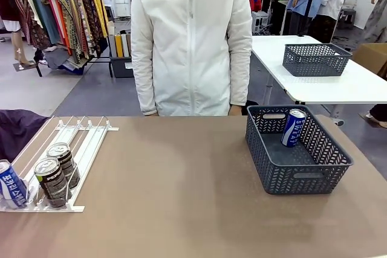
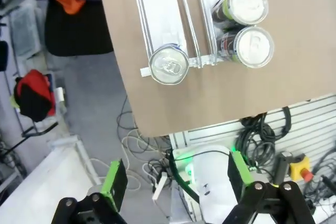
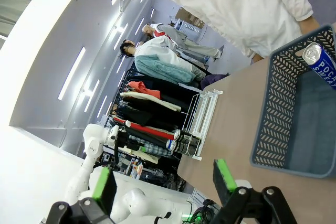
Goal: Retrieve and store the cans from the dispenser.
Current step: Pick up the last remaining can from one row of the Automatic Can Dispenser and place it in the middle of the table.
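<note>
Left wrist view looks straight down past the left claw (image 2: 176, 182). Its green pads (image 2: 114, 184) stand wide apart with nothing between them. The claw hangs just off the near edge of the desk (image 2: 173, 103), over floor and cables, short of the dispenser (image 2: 160, 19).

At the rack's stopper end three cans stand on end with their silver tops toward the camera. The blue can (image 2: 168, 65) sits alone in the outer lane. The two dark cans (image 2: 253, 46) sit one behind the other in a lane nearby, touching each other.

From the front, the rack lies at the desk's left, its white rails sloping toward the near edge. The blue can there shows white lettering on its side, and the dark cans carry pale labels.

The grey basket (image 1: 314, 173) sits on the desk's right. Inside it the stored can (image 1: 294, 127), blue with white lettering, leans top up against the far wall.

A person (image 1: 190, 40) in a white jacket stands at the far edge with arms down.

In the right wrist view, which is rolled sideways, the right claw (image 3: 164, 182) has its green pads spread and nothing between them. It looks across the desk at the basket's lattice wall and, farther off, the rack.
</note>
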Motion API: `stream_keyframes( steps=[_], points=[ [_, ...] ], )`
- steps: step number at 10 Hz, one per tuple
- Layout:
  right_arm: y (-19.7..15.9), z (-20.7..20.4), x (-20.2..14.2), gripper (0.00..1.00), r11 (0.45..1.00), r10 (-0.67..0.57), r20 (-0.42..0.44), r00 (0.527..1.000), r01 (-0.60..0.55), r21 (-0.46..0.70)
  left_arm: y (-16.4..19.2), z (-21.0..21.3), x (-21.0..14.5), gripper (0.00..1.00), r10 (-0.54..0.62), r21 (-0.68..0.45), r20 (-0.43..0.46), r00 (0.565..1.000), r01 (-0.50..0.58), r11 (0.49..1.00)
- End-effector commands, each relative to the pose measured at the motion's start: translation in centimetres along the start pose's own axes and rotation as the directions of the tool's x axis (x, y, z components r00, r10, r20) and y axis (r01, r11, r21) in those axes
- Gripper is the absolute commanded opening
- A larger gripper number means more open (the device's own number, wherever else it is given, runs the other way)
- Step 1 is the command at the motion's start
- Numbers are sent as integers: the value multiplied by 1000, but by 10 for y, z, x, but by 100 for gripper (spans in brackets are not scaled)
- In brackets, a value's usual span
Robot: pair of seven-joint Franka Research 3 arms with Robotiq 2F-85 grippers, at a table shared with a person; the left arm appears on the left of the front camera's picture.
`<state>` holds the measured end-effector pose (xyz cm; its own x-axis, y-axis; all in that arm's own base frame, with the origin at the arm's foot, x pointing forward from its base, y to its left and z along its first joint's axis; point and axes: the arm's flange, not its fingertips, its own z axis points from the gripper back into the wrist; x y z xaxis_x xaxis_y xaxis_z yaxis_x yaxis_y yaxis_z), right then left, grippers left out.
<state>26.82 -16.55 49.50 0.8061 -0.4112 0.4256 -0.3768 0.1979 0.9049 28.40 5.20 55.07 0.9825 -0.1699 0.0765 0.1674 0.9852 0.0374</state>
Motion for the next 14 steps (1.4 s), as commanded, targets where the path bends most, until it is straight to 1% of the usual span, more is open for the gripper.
stream_keyframes(
  steps=[1, 3, 4, 5, 7, 8, 9, 11, 12, 13, 14],
  points=[
    [4, -3, 3, 100, 1000, 7, 20, 1000, -8, 18, 5, -35, 9, 100, 100, -14, 8, 995, -100, 995],
    [4, -3, 3, 100, 1000, 7, 20, 1000, -8, 18, 18, -58, 11, 100, 197, -53, 5, 980, -196, 979],
    [4, -3, 3, 100, 1000, 7, 20, 1000, -8, 18, 18, -71, 15, 100, 227, -69, 22, 974, -226, 972],
    [4, -3, 3, 100, 1000, 7, 20, 1000, -8, 18, 15, -82, 20, 100, 212, -115, 29, 977, -208, 971],
    [4, -3, 3, 100, 1000, 7, 20, 1000, -8, 18, 10, -109, 31, 100, 246, -139, 28, 969, -240, 961],
    [4, -3, 3, 100, 1000, 7, 20, 1000, -8, 18, 10, -122, 39, 100, 240, -154, 44, 970, -231, 961],
    [4, -3, 3, 100, 1000, 7, 20, 1000, -8, 18, 12, -130, 42, 100, 239, -161, 7, 971, -235, 959],
    [4, -3, 3, 100, 1000, 7, 20, 1000, -8, 18, 11, -142, 44, 100, 262, -90, -26, 965, -263, 961],
    [4, -3, 3, 100, 1000, 7, 20, 1000, -8, 18, 11, -145, 43, 100, 253, -110, -45, 966, -257, 960],
    [4, -3, 3, 100, 1000, 7, 20, 1000, -8, 18, 9, -148, 43, 100, 254, -97, -50, 966, -257, 961],
    [4, -3, 3, 100, 1000, 7, 20, 1000, -8, 18, 10, -149, 41, 100, 249, -112, -62, 967, -254, 961]
  ],
)
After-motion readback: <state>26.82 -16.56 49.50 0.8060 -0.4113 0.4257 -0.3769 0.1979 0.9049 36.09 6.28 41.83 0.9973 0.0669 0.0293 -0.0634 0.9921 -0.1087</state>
